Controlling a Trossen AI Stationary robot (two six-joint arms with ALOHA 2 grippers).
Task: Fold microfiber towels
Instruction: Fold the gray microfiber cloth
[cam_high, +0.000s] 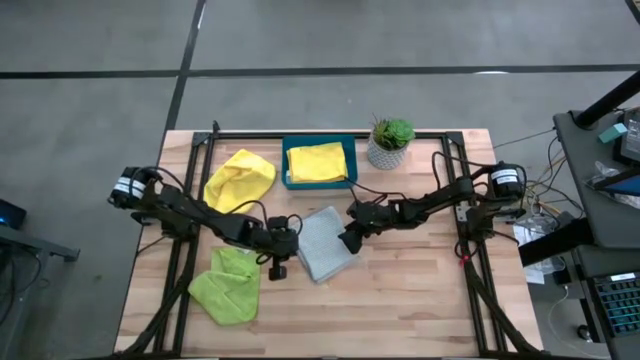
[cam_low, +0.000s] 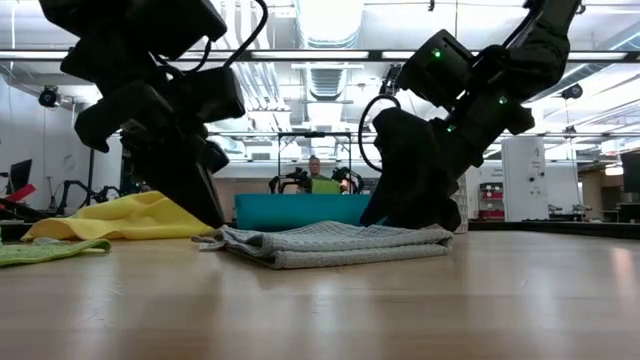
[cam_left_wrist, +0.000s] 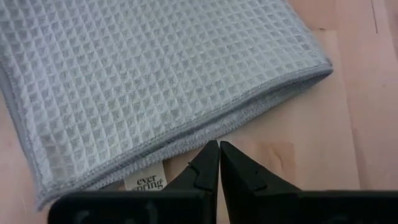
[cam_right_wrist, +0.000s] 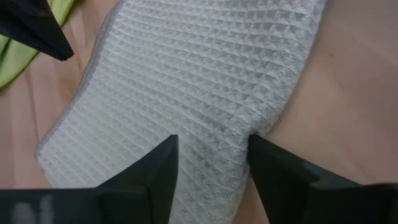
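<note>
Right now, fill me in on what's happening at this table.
Two robot arms are working on a grey towel that lies folded mid-table. The right hand stands open over one edge of it; the left hand is shut beside the other. A lime towel and a yellow towel wait unfolded; another yellow one sits in the teal tray.

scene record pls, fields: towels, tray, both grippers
grey towel: folded, mid table, between both grippers
yellow towels: one crumpled left of tray, one in the teal tray
lime green towel: crumpled, front left
left gripper: fingers shut, empty, at the grey towel's edge
right gripper: fingers apart, straddling the grey towel's edge
potted plant: right of tray
light blue towel: not seen
</note>
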